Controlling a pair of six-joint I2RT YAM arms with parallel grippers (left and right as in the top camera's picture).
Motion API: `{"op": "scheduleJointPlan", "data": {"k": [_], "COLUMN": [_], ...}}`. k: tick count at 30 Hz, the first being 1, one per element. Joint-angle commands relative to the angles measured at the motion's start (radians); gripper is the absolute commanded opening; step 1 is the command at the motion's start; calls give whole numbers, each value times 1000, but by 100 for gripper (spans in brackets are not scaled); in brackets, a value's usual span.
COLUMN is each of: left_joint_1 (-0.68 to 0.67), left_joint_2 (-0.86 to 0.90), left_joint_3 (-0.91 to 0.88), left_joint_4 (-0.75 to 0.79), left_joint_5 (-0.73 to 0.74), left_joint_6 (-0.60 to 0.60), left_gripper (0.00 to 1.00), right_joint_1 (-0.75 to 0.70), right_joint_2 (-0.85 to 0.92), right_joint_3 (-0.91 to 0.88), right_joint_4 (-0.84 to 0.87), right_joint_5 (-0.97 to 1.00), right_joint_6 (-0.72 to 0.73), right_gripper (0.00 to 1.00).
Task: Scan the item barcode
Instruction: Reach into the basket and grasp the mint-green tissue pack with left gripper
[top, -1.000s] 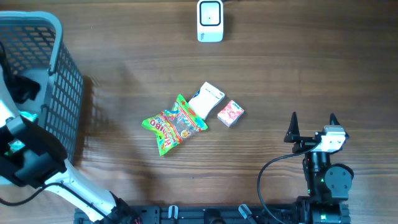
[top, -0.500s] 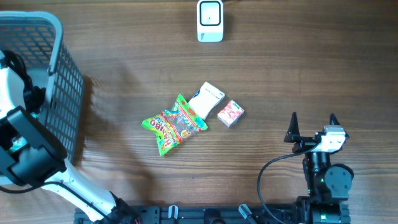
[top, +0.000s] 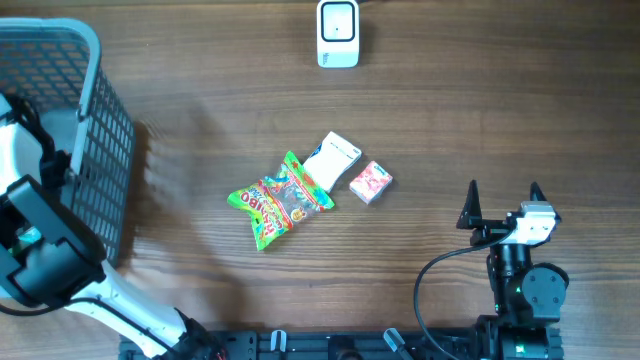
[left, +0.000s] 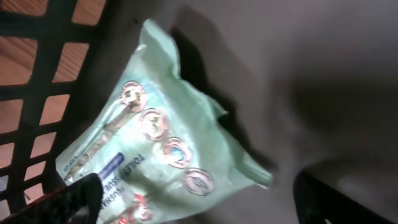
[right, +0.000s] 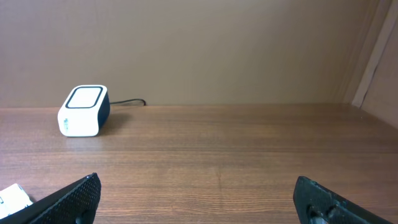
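Packet (left: 155, 149) in pale green wrap with round printed emblems, lying tilted on the grey floor of the basket (top: 112, 150), close beside its lattice wall. Left tool (left: 196, 186) near above it, released, fingers spread wide to either side, gripping nothing. Right tool (top: 503, 190) likewise released and empty, at the near right of the surface (top: 500, 100), well apart from everything. Scanner (top: 338, 33) at the far edge. Mid-surface: green candy bag (top: 278, 200), white box (top: 332, 158) touching its upper corner, small pink box (top: 370, 182) just beside.
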Motion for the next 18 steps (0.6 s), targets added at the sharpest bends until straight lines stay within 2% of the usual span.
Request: {"op": "scheduleJointPlan", "data": {"k": [1,2,5,8,9,13,16,18], "left_joint_1": [56,66,84,83,83,81,61,39], "left_joint_2": [29,29,29,29,29,17,-35,-101], "left_joint_3": [-34,-34,-34,-33,-33,-13,40,92], "left_joint_4": [-1,-1,6,5,2,-34,-83,-118], "left_joint_5": [12,35,126,126,126,126,127,191], "left_joint_6": [8,8,7,7,6,-2,-83,-113], "left_gripper": [84,79,52,9,4,4,4,4], "right_joint_1": [5,5,5,5,5,5,5,5], "right_joint_2": [-7,-7,-7,-7,-7,-7,-7,-7], "right_joint_3": [-1,-1,-1,-1,-1,-1,-1,-1], "right_joint_4": [6,6,6,6,6,6,6,6], "right_joint_5": [-1,-1,-1,-1,-1,-1,-1,-1], "right_joint_6": [-13,-14,-14,-14,-14,-14,-14,-14], "right_gripper": [100,100,100,100,100,100,100,100]}}
